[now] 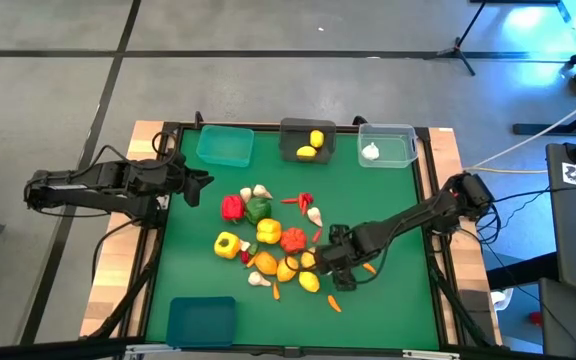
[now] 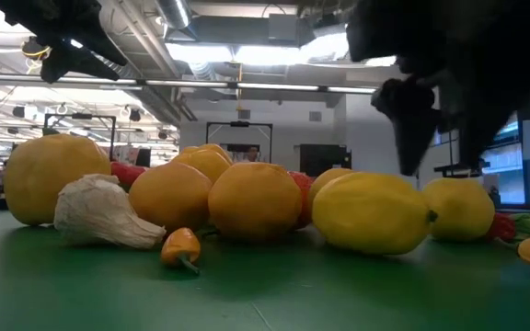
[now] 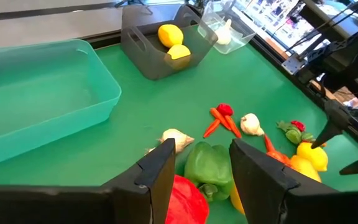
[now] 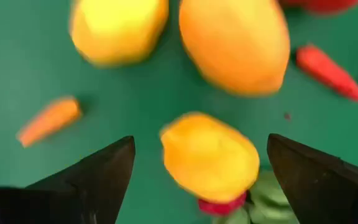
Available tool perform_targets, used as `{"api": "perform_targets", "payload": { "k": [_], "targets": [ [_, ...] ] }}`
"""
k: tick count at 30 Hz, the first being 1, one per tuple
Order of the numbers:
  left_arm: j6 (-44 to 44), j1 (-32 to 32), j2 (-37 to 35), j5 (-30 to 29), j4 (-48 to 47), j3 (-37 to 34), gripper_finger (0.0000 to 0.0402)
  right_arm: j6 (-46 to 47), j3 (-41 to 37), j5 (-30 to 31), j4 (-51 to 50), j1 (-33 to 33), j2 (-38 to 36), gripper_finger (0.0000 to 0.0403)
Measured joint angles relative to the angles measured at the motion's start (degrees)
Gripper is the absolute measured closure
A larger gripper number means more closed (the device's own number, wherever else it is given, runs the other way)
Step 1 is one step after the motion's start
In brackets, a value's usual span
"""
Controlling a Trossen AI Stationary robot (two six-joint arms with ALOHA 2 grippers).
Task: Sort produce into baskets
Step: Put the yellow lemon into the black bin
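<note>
One yellow-orange fruit (image 4: 209, 157) between open right pincer's (image 4: 199, 171) fingers.

Teal bin (image 1: 225, 146); grey bin (image 1: 307, 139); green mat (image 1: 388, 200)

The surface (image 1: 388, 215) wears a matt green mat inside a pale wood frame (image 1: 144, 138). The teal bin (image 3: 39, 93) looks like frosted, translucent plastic; the grey bin (image 3: 143, 50) is duller. The lemons (image 2: 371, 212) show smooth, faintly glossy skins.

You are looking at a lab or industrial workspace: exposed ceiling ducts (image 2: 247, 28), strip lights (image 2: 274, 55), concrete floor (image 1: 58, 90), tripod stand (image 1: 465, 45) beside the table (image 1: 148, 140).
</note>
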Motion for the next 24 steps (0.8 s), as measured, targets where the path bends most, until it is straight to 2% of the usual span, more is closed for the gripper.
{"api": "perform_targets", "payload": {
  "k": [6,12,24],
  "targets": [
    [1.48,0.00,-0.02,0.00,-0.02,0.00,0.0251,-7.73,-0.02,1.10,-1.23,0.16,0.78,0.0040],
    [1.00,0.00,-0.02,0.00,-0.02,0.00,0.0251,-9.41,-2.50,-2.26,-0.93,0.26,0.78,0.0040],
    [0.09,0.00,-0.01,-0.02,-0.11,0.00,0.0251,-12.64,-8.06,-2.04,8.33,0.20,0.78,0.0040]
  ]
}}
